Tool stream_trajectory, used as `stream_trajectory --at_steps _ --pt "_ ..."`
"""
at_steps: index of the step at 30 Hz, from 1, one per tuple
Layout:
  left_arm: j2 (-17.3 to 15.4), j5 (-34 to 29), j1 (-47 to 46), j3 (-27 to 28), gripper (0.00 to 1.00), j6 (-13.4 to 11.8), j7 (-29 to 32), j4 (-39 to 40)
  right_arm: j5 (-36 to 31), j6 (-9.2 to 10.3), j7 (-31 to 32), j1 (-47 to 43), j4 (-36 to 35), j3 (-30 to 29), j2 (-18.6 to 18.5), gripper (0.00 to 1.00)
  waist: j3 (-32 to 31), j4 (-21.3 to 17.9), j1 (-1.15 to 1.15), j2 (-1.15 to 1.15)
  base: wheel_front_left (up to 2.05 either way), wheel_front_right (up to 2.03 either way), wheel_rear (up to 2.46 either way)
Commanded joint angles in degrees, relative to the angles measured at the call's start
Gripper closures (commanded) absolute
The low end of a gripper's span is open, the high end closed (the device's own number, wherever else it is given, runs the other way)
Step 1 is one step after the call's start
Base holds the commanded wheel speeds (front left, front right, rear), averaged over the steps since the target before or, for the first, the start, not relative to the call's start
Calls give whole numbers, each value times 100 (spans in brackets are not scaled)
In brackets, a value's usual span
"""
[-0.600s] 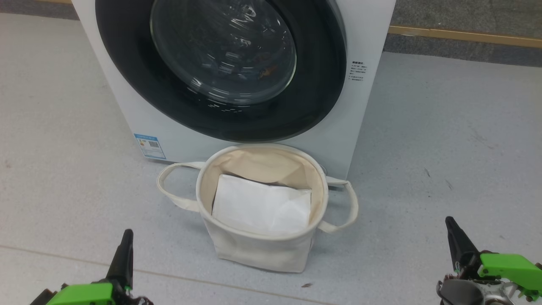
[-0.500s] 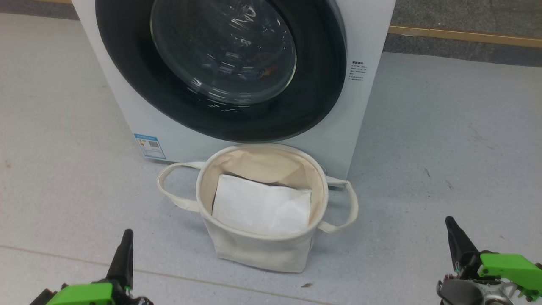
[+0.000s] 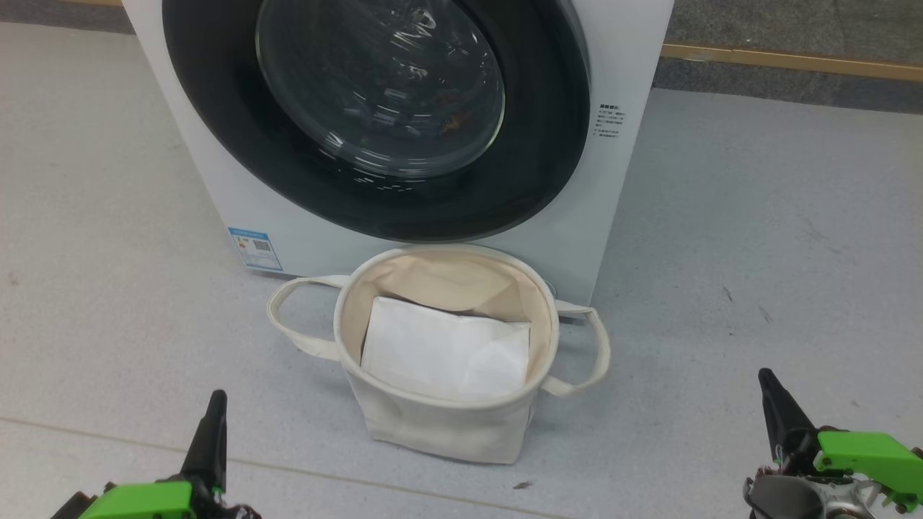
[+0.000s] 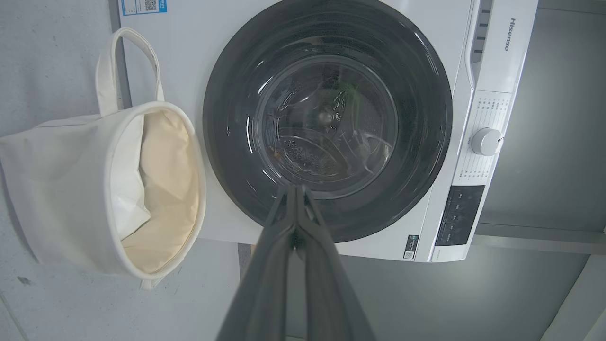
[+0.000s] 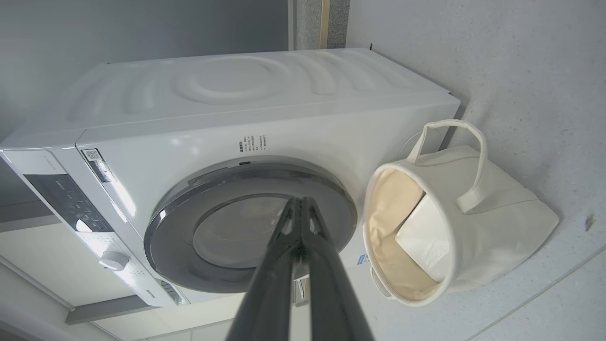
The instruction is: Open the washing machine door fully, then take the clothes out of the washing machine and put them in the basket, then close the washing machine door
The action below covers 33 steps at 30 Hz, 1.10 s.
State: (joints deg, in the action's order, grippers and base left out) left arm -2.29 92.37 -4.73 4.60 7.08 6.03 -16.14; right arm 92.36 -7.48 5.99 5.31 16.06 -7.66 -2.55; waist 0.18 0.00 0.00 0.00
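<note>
Grey floor [image 3: 757,216]: washing machine [image 3: 627,43], door [image 3: 548,144] shut; basket [image 3: 433,432] in front, holding white sheet [image 3: 447,353]; left jaws, right jaws closed, empty.

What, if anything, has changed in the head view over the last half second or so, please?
Nothing has visibly changed. The washing machine door stays shut. The basket still stands before the washing machine with the white folded sheet inside. The left end effector and right end effector remain shut and low in the head view.
</note>
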Motion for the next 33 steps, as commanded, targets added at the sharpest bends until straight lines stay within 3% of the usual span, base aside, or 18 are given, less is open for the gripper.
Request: stream_trajectory --at_steps 1,6,7,8,9,15,19,24,33 --pt "-59 -21 -145 193 100 41 47 211 -23 -1 53 87 -203 109 -32 100 0 0 0 0 0 0 0" --pt "-59 -21 -145 193 100 41 46 211 -23 -1 53 87 -203 110 -32 100 0 0 0 0 0 0 0" --pt "1 0 0 0 0 0 0 0 0 0 0 0 0 0 0 0 0 0 0 0 0 0 0" --pt "5 -2 -1 -1 100 -2 -7 -32 1 -1 -6 2 33 2 2 100 0 0 0 0 0 0 0" --pt "19 -1 16 -7 0 -3 -8 -133 0 -1 -4 -8 137 5 15 0 0 0 0 0 0 0 0" --pt "63 -14 178 -23 0 -7 -43 -490 13 -1 -39 -164 490 29 53 0 5 0 1 0 0 0 0" --pt "59 -40 103 -31 0 -6 -106 -518 18 -1 -104 -106 501 52 50 0 -7 3 13 0 0 0 0" --pt "47 -83 6 -40 0 -4 -187 -552 -1 -1 -188 -32 515 78 41 0 5 6 1 0 0 0 0" --pt "14 -185 -182 -76 0 -1 -317 -581 -92 -1 -325 122 506 110 10 0 14 11 0 0 0 0 0"
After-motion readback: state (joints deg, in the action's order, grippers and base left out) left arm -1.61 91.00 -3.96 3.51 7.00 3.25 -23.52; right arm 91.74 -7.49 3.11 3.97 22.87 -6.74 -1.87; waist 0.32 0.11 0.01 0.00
